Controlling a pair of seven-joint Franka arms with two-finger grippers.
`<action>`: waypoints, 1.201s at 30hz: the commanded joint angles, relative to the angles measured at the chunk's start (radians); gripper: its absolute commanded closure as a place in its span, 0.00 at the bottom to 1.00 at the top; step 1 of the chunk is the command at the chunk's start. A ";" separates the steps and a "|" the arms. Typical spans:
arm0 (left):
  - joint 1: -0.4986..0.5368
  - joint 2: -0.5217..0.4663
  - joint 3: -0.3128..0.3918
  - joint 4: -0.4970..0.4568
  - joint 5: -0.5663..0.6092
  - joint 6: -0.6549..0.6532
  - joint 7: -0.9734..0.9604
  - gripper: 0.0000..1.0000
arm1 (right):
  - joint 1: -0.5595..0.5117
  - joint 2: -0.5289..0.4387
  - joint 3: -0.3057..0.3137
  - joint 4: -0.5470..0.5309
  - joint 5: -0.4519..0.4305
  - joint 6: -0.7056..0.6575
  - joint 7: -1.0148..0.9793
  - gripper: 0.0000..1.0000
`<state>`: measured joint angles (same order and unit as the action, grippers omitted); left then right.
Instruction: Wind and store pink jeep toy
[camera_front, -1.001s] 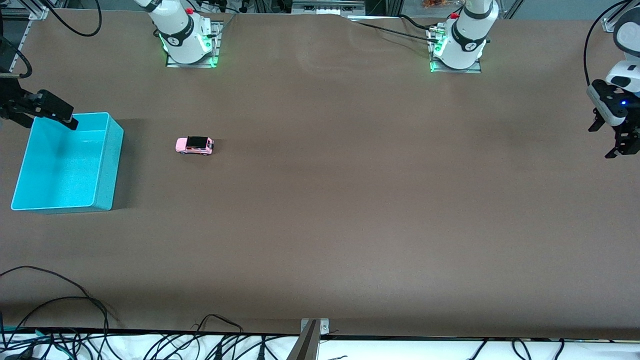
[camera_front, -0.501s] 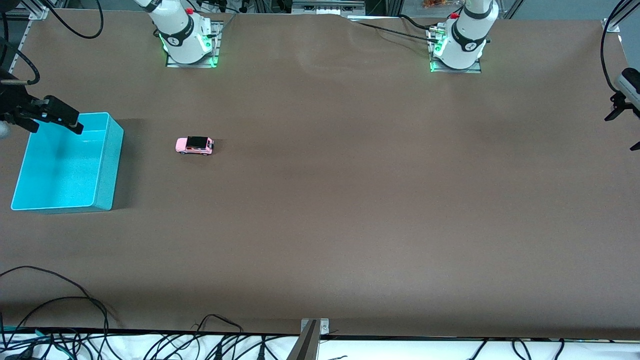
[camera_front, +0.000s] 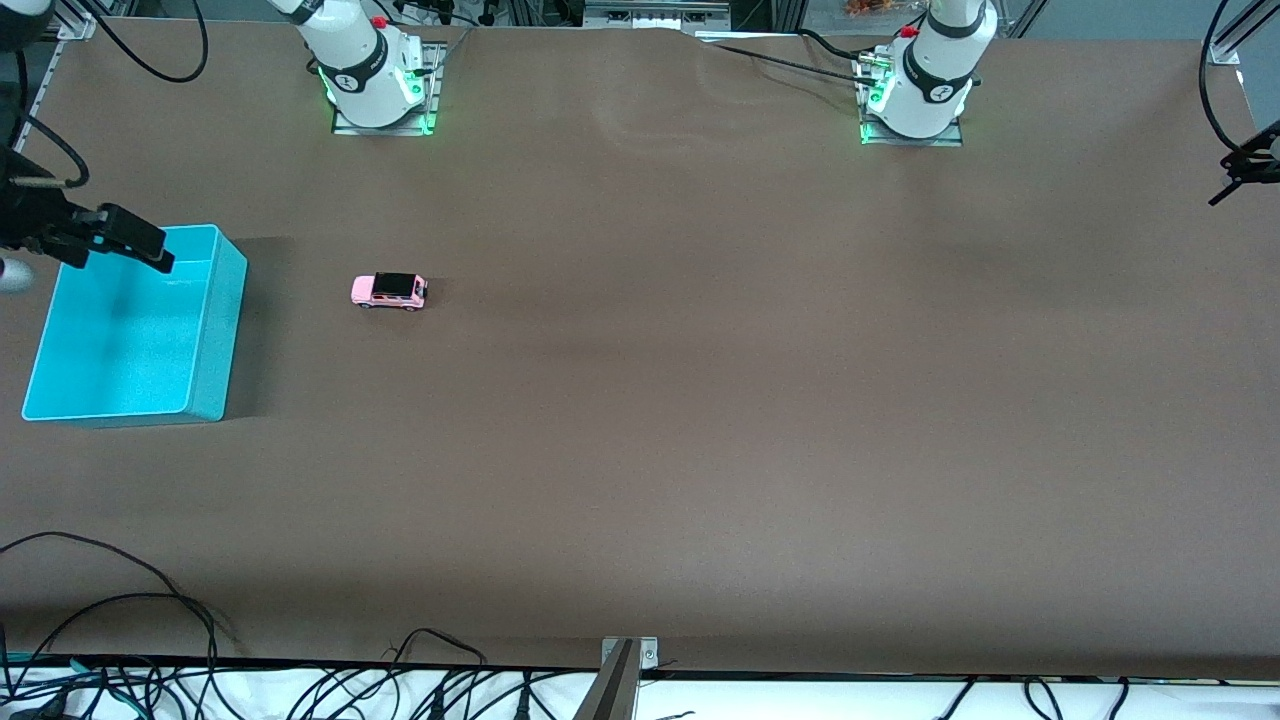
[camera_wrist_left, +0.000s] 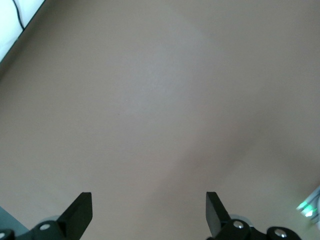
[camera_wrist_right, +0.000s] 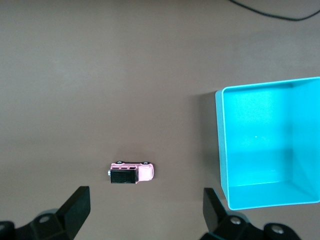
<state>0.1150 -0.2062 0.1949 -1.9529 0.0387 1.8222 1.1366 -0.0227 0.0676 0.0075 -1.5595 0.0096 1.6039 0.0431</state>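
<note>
**Pink jeep sits on the counter, both grippers aloft**

The tiny boxy pink jeep toy with its black roof (camera_front: 389, 291) stands on the brown counter (camera_front: 700, 400), beside the empty cyan plastic bin (camera_front: 210, 330) but apart from it. The right gripper (camera_front: 115, 238) hangs over the bin's rim, fingers (camera_wrist_right: 75, 207) spread and empty. The left gripper (camera_wrist_left: 148, 210) hangs over bare counter at the left arm's end, fingers likewise spread.

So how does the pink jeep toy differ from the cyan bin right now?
The pink jeep toy is tiny, pink with a black roof; the cyan bin is far larger and one colour. The jeep is a closed boxy car on wheels; the bin is an open box with nothing visible inside. The jeep lies nearer the table's middle; the bin sits at the right arm's end. Both rest untouched on the table.
</note>
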 joint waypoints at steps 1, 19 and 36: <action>-0.011 0.005 -0.064 0.086 -0.002 -0.115 -0.240 0.00 | 0.006 0.041 0.000 0.015 0.010 -0.012 0.018 0.00; -0.014 0.139 -0.219 0.368 0.000 -0.363 -0.935 0.00 | 0.006 0.133 0.002 0.018 0.000 -0.012 0.087 0.00; -0.063 0.183 -0.267 0.451 0.015 -0.440 -1.167 0.00 | 0.035 0.166 0.005 -0.077 0.010 -0.036 0.628 0.00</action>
<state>0.0617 -0.0463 -0.0717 -1.5685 0.0427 1.4294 -0.0143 0.0108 0.2487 0.0131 -1.5989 0.0096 1.5720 0.5596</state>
